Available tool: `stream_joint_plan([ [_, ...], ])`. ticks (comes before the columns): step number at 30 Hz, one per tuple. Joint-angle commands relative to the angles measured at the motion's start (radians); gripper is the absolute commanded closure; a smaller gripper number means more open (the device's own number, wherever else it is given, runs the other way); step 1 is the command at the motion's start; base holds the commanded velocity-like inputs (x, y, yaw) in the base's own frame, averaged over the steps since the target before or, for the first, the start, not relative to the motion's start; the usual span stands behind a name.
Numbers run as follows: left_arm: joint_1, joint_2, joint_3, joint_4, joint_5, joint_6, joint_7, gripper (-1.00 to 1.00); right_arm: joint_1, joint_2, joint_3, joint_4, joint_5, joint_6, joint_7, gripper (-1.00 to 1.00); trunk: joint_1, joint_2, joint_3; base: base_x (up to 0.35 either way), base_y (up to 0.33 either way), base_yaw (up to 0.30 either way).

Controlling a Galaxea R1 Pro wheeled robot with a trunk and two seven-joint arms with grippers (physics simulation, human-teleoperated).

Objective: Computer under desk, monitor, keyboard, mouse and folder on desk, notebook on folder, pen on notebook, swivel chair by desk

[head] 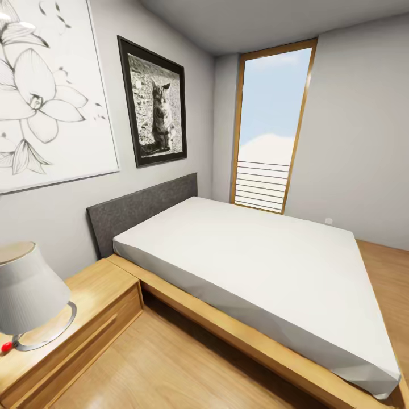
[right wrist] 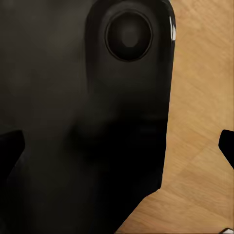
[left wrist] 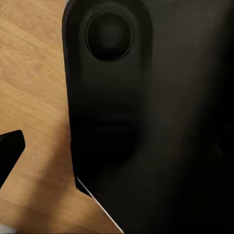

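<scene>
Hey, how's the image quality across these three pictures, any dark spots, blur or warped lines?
Head view: bright and sharp, daylight from the window, with wide-angle stretch slanting the walls and bed. Left wrist view: a black robot part close up, dark and soft, wood floor lit beside it. Right wrist view: the same, with a small glint at the part's edge.

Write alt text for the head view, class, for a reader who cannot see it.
A bed with a white mattress and grey headboard fills a bedroom with a wooden floor. A lamp stands on the wooden nightstand; a cat picture and tall window lie beyond.
</scene>
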Motion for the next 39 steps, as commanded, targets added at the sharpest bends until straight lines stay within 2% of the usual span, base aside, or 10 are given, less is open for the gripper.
stream_joint_plan([
  [1,-0.006,-0.006,0.005,-0.006,0.006,-0.006,0.006,-1.0,-0.005,0.006,0.005,-0.006,0.006,-0.006,0.006,-1.0,0.0,0.0,0.0,0.0,0.0,0.0],
  [4,-0.021,-0.023,0.001,-0.023,0.022,-0.023,0.001,-1.0,-0.005,0.023,0.002,-0.023,0.023,-0.023,0.009,-1.0,-0.011,0.021,0.009,0.0,0.0,0.0],
  [6,-0.011,-0.031,-0.002,-0.034,0.011,-0.032,-0.001,-1.0,-0.005,0.033,-0.001,-0.011,0.011,-0.034,-0.002,-1.0,-0.019,0.035,0.015,0.0,0.0,0.0],
  [10,-0.005,-0.039,-0.004,-0.026,-0.01,-0.009,-0.003,-1.0,-0.005,0.028,-0.005,-0.002,-0.011,-0.011,-0.012,-1.0,-0.034,0.063,0.028,0.0,0.0,0.0],
  [15,-0.005,-0.04,-0.005,-0.025,-0.011,0.012,-0.003,-1.0,-0.005,0.029,-0.003,-0.007,-0.017,0.017,-0.012,-1.0,-0.054,0.098,0.043,0.0,0.0,0.0],
  [24,-0.005,-0.039,0.002,-0.025,-0.005,0.012,0.0,-1.0,-0.005,0.028,-0.005,-0.021,-0.015,-0.011,-0.012,-1.0,-0.088,0.161,0.072,0.0,0.0,0.0],
  [29,-0.005,-0.038,0.002,-0.031,-0.007,0.006,-0.001,-1.0,-0.005,0.029,-0.004,-0.021,-0.017,-0.161,-0.012,-1.0,-0.107,0.196,0.087,0.0,0.0,0.0],
  [30,-0.005,-0.037,0.002,-0.056,-0.008,-0.013,0.0,-1.0,-0.005,0.029,-0.003,-0.021,-0.017,-0.22,-0.012,-1.0,-0.111,0.203,0.09,0.0,0.0,0.0],
  [36,-0.005,-0.037,0.002,-0.078,-0.008,-0.03,0.0,-1.0,-0.005,0.03,-0.003,-0.024,-0.017,-0.28,-0.012,-1.0,-0.134,0.245,0.109,0.0,0.0,0.0],
  [39,-0.005,-0.036,0.002,-0.084,-0.008,-0.072,0.002,-1.0,-0.005,0.031,-0.003,-0.074,-0.018,-0.318,-0.012,-1.0,-0.146,0.266,0.119,0.0,0.0,0.0],
])
